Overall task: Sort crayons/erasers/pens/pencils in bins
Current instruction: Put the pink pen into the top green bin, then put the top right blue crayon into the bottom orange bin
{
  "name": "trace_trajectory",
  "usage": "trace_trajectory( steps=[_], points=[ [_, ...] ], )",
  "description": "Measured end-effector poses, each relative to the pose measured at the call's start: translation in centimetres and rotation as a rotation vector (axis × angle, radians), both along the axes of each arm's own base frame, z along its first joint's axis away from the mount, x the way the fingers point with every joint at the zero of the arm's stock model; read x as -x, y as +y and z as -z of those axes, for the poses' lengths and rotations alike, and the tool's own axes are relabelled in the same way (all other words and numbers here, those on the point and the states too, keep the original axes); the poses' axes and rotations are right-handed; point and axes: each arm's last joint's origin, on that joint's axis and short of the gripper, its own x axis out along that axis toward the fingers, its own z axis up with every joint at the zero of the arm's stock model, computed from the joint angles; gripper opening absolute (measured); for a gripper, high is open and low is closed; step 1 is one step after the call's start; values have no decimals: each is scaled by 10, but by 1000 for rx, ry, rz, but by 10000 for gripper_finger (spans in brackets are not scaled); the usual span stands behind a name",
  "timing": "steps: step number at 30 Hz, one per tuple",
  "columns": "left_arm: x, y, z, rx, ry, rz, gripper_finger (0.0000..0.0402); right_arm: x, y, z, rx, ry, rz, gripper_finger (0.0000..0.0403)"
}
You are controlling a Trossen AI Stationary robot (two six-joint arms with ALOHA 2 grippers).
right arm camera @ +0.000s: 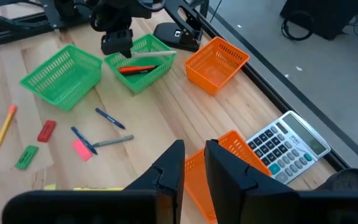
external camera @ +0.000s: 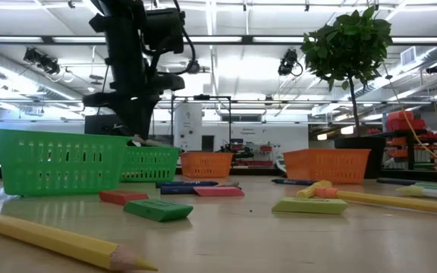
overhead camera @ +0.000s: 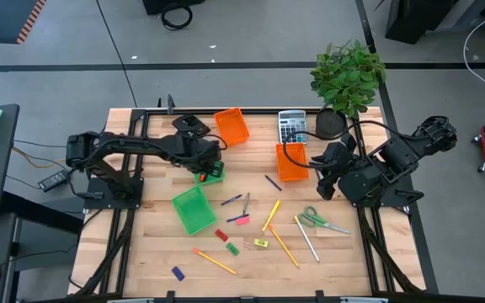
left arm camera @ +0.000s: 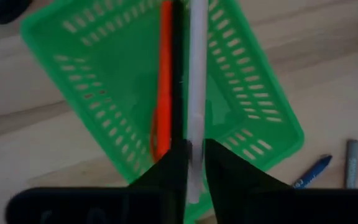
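Seen from the left wrist, a red pen (left arm camera: 165,81) and a pale grey-white pen (left arm camera: 197,93) lie lengthwise in the green bin (left arm camera: 73,68). In the high view this bin (overhead camera: 215,175) sits just left of centre, partly covered by the left gripper (overhead camera: 205,164).

The left gripper (left arm camera: 194,158) hangs directly above the bin. Its fingers stand narrowly apart, with the pale pen showing in the gap. Whether they grip it or merely frame it cannot be told.

A second green bin (overhead camera: 192,209) sits below and left of the first. One orange bin (overhead camera: 232,126) lies at upper centre. The other (overhead camera: 291,162) is right of centre, just below the grey calculator (overhead camera: 292,127).

The right gripper (right arm camera: 194,165) hovers near the right-hand orange bin. Its jaws are parted by a narrow gap and hold nothing.

Loose items occupy the lower centre of the table:
- Blue pens (overhead camera: 231,201), with another (overhead camera: 272,182) farther right.
- A pink eraser (overhead camera: 242,220), red eraser (overhead camera: 221,235), green eraser (overhead camera: 232,248) and yellow eraser (overhead camera: 261,243).
- A blue eraser (overhead camera: 177,273), well apart at lower left.
- Yellow pencils (overhead camera: 272,215), (overhead camera: 215,261) and (overhead camera: 284,246).

Green-handled scissors (overhead camera: 318,221) lie at lower right. A potted plant (overhead camera: 349,76) stands at the upper right corner.
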Motion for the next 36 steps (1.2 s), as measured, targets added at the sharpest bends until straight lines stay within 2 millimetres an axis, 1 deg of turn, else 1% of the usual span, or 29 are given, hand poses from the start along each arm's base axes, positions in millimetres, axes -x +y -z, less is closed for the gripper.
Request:
trace_trajectory(
  steps=[4,8,10,12,15,17,19,22,24,26,29,31,33,34,36],
  points=[
    [-1,-6,0,-8,2,-6,109,0,0,0,-35,-19,29,69],
    [-2,-10,0,-5,-2,7,152,-4,-8,1,-136,-59,140,82],
    [-4,-12,-4,-7,-10,30,169,-9,-14,3,-181,-46,184,95],
    [-10,-14,-15,-19,-44,68,181,-17,-19,9,-194,13,174,108],
    [-21,-18,-36,-44,-111,117,193,-32,-21,15,-181,94,94,121],
    [-29,-21,-53,-83,-166,144,196,-39,-20,15,-190,82,43,122],
    [-35,-24,-73,-127,-221,195,195,-48,-17,8,-244,-7,-14,120],
    [-44,-29,-104,-178,-309,266,190,-58,-15,-14,-351,-234,-137,108],
    [-46,-33,-122,-209,-355,295,186,-59,-19,-31,-402,-379,-202,99],
    [-48,-36,-139,-246,-394,321,182,-57,-24,-41,-421,-460,-241,93],
    [-48,-36,-165,-302,-455,348,177,-52,-30,-47,-434,-469,-354,84],
    [-47,-33,-179,-342,-479,360,174,-50,-31,-50,-450,-465,-427,60],
    [-46,-28,-191,-377,-501,372,172,-49,-31,-51,-457,-468,-477,22],
    [-44,-25,-198,-396,-502,381,172,-49,-30,-53,-453,-481,-493,12],
    [-39,-17,-209,-429,-491,395,172,-48,-31,-56,-445,-510,-508,8]
  ],
)
